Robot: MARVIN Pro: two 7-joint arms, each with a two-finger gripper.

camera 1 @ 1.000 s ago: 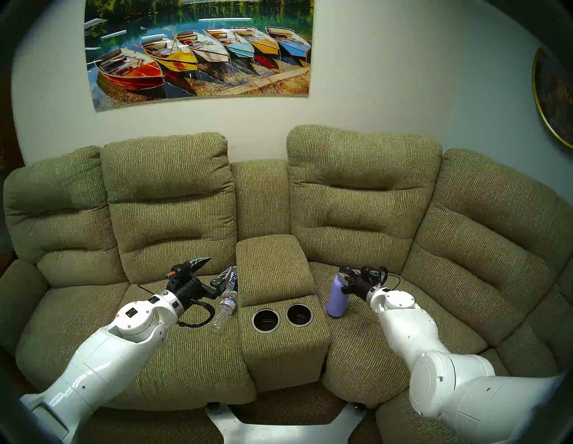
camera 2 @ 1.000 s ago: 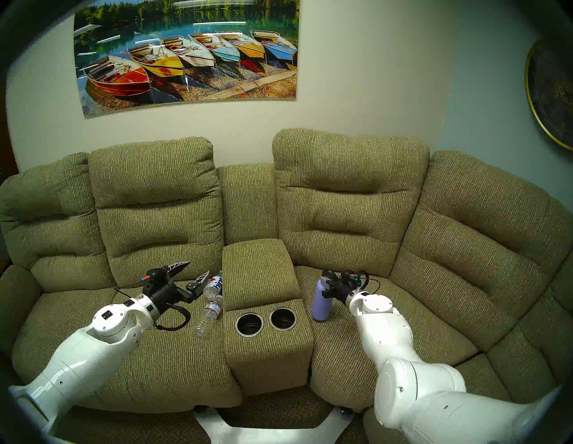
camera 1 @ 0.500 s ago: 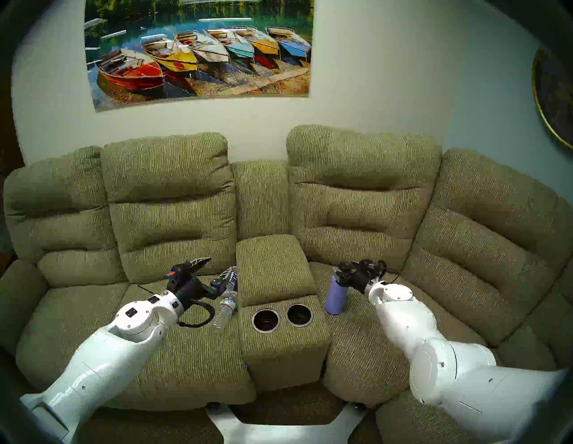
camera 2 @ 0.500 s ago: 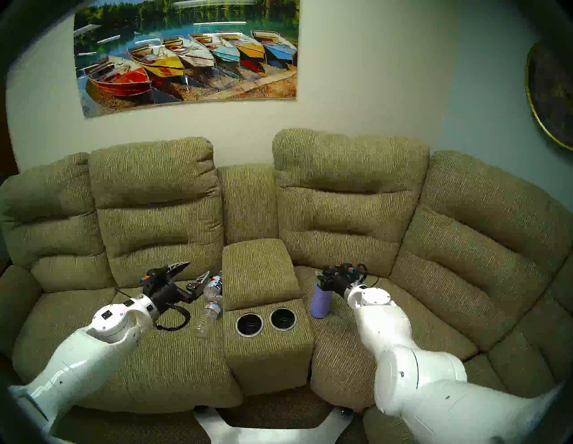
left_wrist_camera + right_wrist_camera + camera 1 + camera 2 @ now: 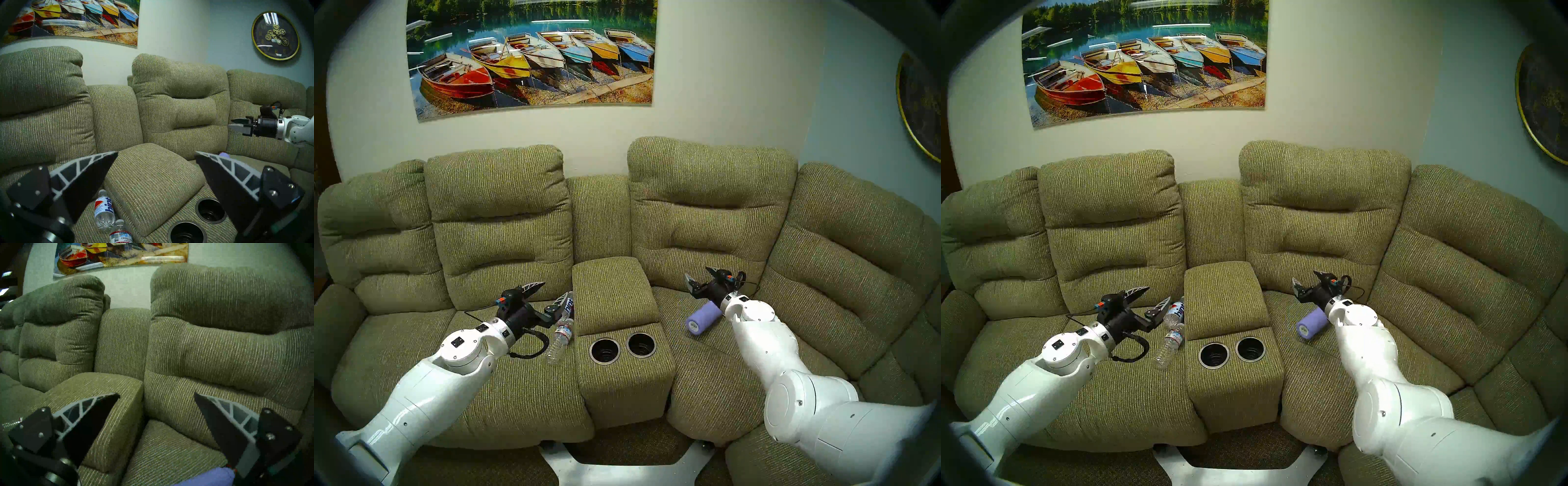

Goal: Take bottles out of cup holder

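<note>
The cup holder's two black wells [image 5: 604, 350] [image 5: 641, 344] with silver rims sit empty at the front of the sofa console; they also show in the left wrist view [image 5: 210, 210]. The lavender bottle [image 5: 702, 319] lies on its side on the right seat, its cap hidden behind my right wrist; its body shows in the right wrist view [image 5: 209, 477]. My right gripper [image 5: 697, 273] is open and empty above and behind it. The clear "hint" bottle [image 5: 569, 305] lies on the left seat against the console [image 5: 103, 212]. My left gripper [image 5: 551, 292] is open and empty just left of it.
A slimmer crinkled water bottle [image 5: 560, 342] lies on the left seat in front of the hint bottle. The padded console armrest [image 5: 612, 292] rises between the seats. Sofa backrests [image 5: 711, 217] stand behind, and a boat picture [image 5: 531, 57] hangs above.
My right gripper opened and let go of the lavender bottle, then rose and moved back. The bottle went from upright to lying on its side. The left arm has not moved.
</note>
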